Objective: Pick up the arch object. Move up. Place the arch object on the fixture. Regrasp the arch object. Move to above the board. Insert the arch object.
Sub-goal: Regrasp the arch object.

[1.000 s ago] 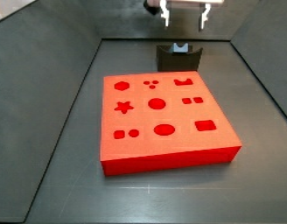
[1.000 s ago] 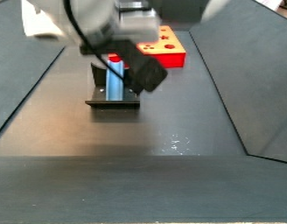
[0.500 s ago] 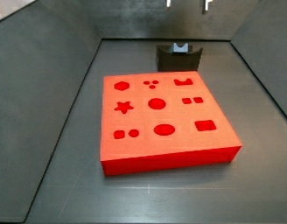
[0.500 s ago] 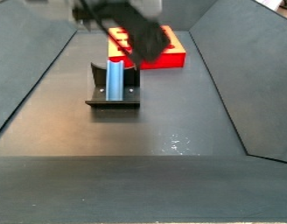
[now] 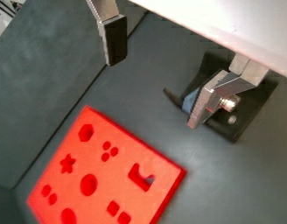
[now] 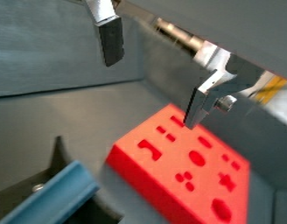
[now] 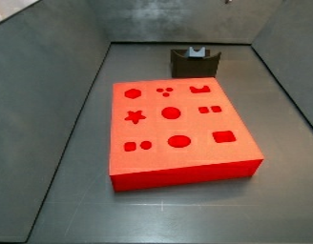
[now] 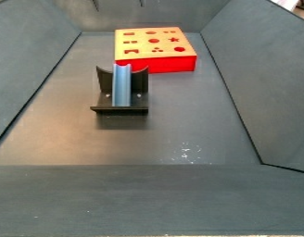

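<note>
The blue-grey arch object (image 8: 121, 83) stands upright in the dark fixture (image 8: 120, 107), leaning against its bracket; it also shows in a side view as a small piece (image 7: 195, 50) atop the fixture (image 7: 194, 65). My gripper (image 5: 156, 92) is open and high above, almost out of both side views. Nothing lies between its fingers (image 6: 108, 44). In one wrist view the arch object (image 5: 194, 95) (image 6: 59, 197) sits below, partly behind one finger. The red board (image 7: 178, 133) (image 8: 155, 51) lies flat with its shaped recesses up.
Dark sloping walls (image 7: 57, 57) ring the grey floor (image 8: 180, 148). The board (image 5: 105, 179) (image 6: 192, 175) lies a short gap away from the fixture (image 5: 245, 109).
The gripper has risen almost out of both side views, leaving the arch object standing on the fixture. Board and fixture have not moved.
</note>
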### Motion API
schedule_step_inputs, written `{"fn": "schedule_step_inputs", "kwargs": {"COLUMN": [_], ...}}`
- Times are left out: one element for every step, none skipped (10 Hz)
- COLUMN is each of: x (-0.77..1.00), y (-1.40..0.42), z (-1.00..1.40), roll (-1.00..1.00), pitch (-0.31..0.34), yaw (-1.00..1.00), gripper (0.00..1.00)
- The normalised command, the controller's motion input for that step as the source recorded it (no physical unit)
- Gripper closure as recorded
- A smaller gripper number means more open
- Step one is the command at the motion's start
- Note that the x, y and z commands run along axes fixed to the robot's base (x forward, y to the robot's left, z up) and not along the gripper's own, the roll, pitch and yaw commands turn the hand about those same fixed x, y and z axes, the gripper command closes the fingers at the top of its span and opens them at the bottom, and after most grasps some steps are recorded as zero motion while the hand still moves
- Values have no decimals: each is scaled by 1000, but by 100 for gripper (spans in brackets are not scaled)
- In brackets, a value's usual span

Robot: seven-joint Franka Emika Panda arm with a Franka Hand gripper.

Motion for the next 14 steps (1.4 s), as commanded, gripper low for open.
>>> {"fn": "schedule_step_inputs", "kwargs": {"x": [-5,-18,-29,-32,-30,-28,-25,-28,-27,-22,-9,0,16,38], "y": [-45,-43,-30,-27,-24,-21,-22,-18,-18,-17,-19,-21,-21,-26], "z": [18,17,13,0,-3,-4,-1,-2,4,12,15,5,-7,-10], "roll": [1000,1000,1000,1000,1000,1000,1000,1000,1000,1000,1000,1000,1000,1000], "pitch": [4,-1,-6,-12,-18,-24,-31,-34,-34,-33,-29,-24,-18,-6], "yaw": [13,14,15,15,17,18,19,20,21,22,23,23,25,27], "gripper": [0,0,0,0,0,0,0,0,0,0,0,0,0,0]}}
